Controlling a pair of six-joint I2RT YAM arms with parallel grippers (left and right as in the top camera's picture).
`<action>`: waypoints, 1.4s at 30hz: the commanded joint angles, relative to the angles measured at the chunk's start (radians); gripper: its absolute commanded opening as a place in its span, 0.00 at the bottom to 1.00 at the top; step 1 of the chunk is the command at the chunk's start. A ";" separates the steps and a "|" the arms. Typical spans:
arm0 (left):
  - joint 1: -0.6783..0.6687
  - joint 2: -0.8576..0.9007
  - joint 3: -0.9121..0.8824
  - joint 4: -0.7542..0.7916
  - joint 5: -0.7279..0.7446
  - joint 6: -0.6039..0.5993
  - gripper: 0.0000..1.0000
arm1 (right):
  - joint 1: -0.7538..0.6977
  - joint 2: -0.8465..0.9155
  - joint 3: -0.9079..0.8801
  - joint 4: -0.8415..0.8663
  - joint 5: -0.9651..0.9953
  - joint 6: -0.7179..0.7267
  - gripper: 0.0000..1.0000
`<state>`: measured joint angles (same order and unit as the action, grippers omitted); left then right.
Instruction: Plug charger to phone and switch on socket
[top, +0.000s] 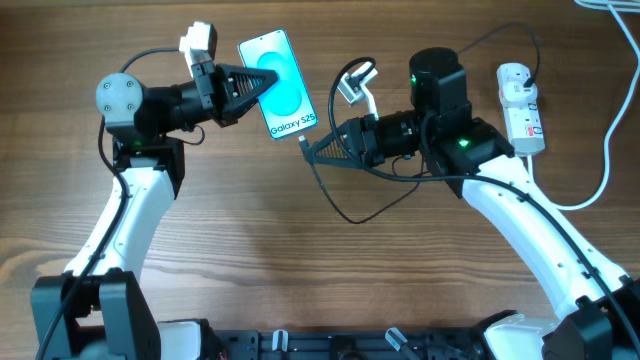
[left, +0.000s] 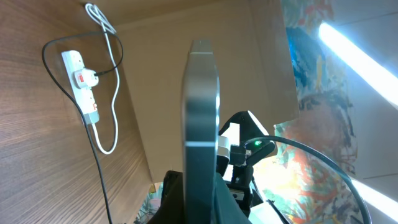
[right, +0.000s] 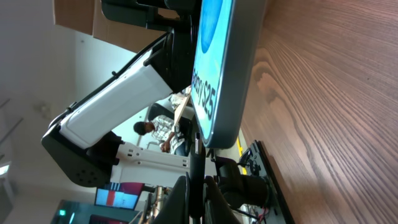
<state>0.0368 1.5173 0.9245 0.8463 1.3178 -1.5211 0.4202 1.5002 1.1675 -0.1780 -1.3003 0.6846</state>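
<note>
My left gripper (top: 252, 88) is shut on the phone (top: 279, 85), holding it up off the table; its light-blue screen with a teal oval reads "Galaxy S25". In the left wrist view the phone (left: 201, 118) shows edge-on between the fingers. My right gripper (top: 308, 148) is shut on the charger plug (top: 303, 141), whose tip is just short of the phone's bottom edge. In the right wrist view the plug (right: 198, 158) points up beside the phone's bottom end. The black cable (top: 345, 212) loops across the table. The socket (top: 522, 106) lies at the far right with the white adapter (top: 519, 88) plugged in.
The socket's thick white cord (top: 604, 150) runs along the right edge of the wooden table (top: 300, 280). In the left wrist view the socket (left: 81, 84) and its white cord (left: 114, 118) show at upper left. Both arm bases stand at the front edge.
</note>
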 joint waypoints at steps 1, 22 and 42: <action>0.000 -0.016 0.016 0.011 -0.008 0.017 0.04 | -0.005 0.009 0.000 0.003 0.007 0.011 0.04; -0.002 -0.016 0.016 0.011 0.002 0.010 0.04 | -0.005 0.009 0.000 0.043 0.031 0.068 0.04; -0.009 -0.016 0.016 0.019 -0.005 0.018 0.04 | 0.009 0.009 0.000 0.079 0.090 0.124 0.04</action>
<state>0.0349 1.5173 0.9245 0.8543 1.2995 -1.5238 0.4252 1.5002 1.1675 -0.1169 -1.2438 0.7864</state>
